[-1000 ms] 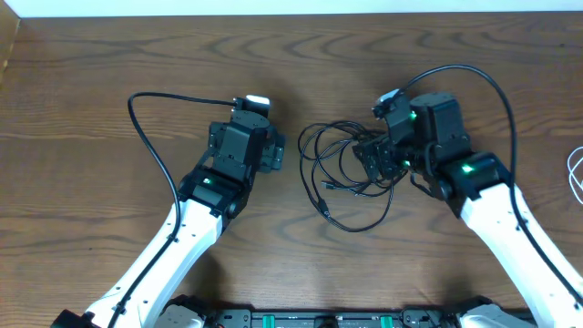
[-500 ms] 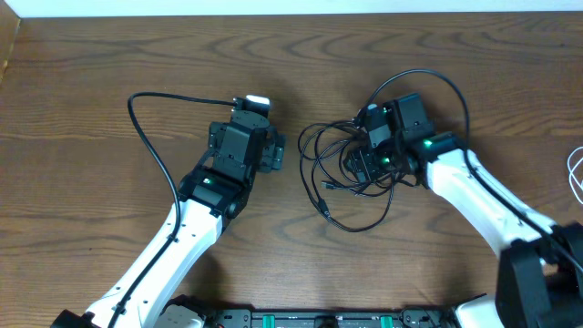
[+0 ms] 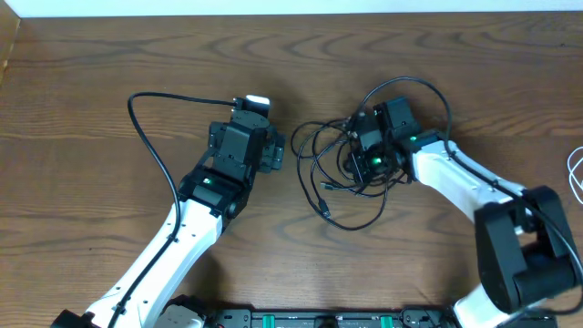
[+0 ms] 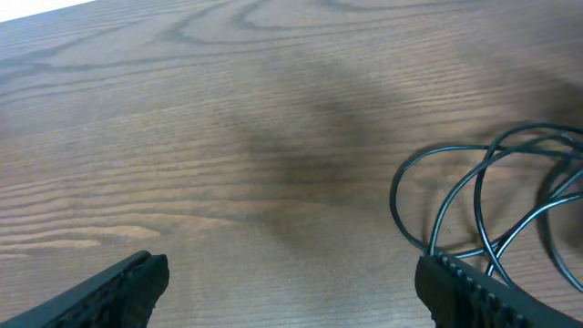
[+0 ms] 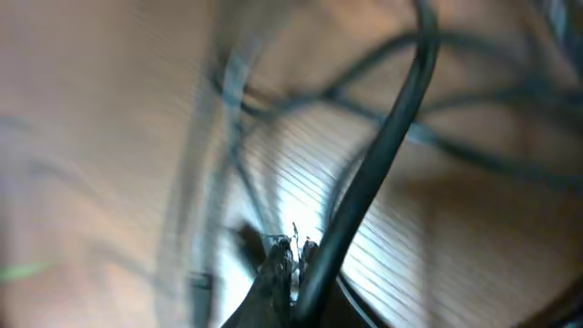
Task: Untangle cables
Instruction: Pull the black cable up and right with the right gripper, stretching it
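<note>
Looked down on a brown wooden worktop (image 3: 109,73), pale strip at its far edge, with the black cable (image 3: 326,189) in tangled loops near the middle, partly hidden under the right arm (image 3: 455,182), and a bit of white cable (image 3: 572,173) well apart at the right edge. Found, from the left wrist only, the left pincer (image 4: 296,296) wide open over bare wood, loops just beside it. Got only a blur from the right wrist: right pincer (image 5: 290,260) shut among the loops, pinching a cord or not, hard to tell.
</note>
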{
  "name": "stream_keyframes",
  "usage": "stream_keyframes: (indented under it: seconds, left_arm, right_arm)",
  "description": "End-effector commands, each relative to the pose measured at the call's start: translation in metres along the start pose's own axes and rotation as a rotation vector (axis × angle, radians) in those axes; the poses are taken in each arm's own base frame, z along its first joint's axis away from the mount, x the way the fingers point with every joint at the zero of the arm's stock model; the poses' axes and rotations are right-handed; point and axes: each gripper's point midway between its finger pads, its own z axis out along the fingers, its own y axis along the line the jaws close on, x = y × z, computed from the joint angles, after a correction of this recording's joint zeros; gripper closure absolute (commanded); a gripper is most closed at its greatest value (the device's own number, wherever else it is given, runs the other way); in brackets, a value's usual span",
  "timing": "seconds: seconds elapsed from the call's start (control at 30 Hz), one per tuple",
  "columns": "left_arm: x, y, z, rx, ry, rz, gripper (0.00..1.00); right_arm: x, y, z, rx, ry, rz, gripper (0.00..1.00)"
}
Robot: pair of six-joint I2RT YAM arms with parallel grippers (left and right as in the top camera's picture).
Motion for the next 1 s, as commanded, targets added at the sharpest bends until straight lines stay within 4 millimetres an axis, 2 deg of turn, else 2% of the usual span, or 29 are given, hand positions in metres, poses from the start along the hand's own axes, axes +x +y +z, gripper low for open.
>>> stream_keyframes:
  seconds: [0.0, 0.07, 0.17, 0.3, 0.37, 0.5, 0.73, 0.97]
  left_arm:
    - [-0.007, 0.003, -0.004, -0.010, -0.019, -0.010, 0.09]
    - [-0.007, 0.003, -0.004, -0.010, -0.019, -0.010, 0.08]
    - [-0.007, 0.003, -0.004, -0.010, -0.019, -0.010, 0.09]
    - [-0.007, 0.003, -0.004, -0.010, -0.019, -0.010, 0.09]
    - [-0.007, 0.003, -0.004, -0.010, -0.019, -0.010, 0.09]
    - [-0.007, 0.003, -0.004, -0.010, -0.019, -0.010, 0.09]
    - [-0.007, 0.003, -0.004, -0.010, -0.019, -0.010, 0.09]
    - [-0.007, 0.003, -0.004, -0.010, -0.019, -0.010, 0.09]
  right_arm:
    - [-0.074, 0.065, -0.083, -0.221, -0.284, -0.126, 0.99]
    - [-0.100, 0.084, -0.125, -0.245, -0.419, -0.188, 0.99]
    - [-0.128, 0.112, -0.192, -0.244, -0.620, -0.283, 0.99]
    - [-0.143, 0.148, -0.272, -0.240, -0.849, -0.409, 0.99]
    - [-0.144, 0.160, -0.300, -0.234, -0.922, -0.451, 0.99]
    - [-0.147, 0.163, -0.335, -0.202, -1.018, -0.448, 0.99]
    - [-0.160, 0.161, -0.376, -0.217, -1.168, -0.431, 0.99]
    - [-0.174, 0.133, -0.419, -0.133, -1.310, -0.343, 0.99]
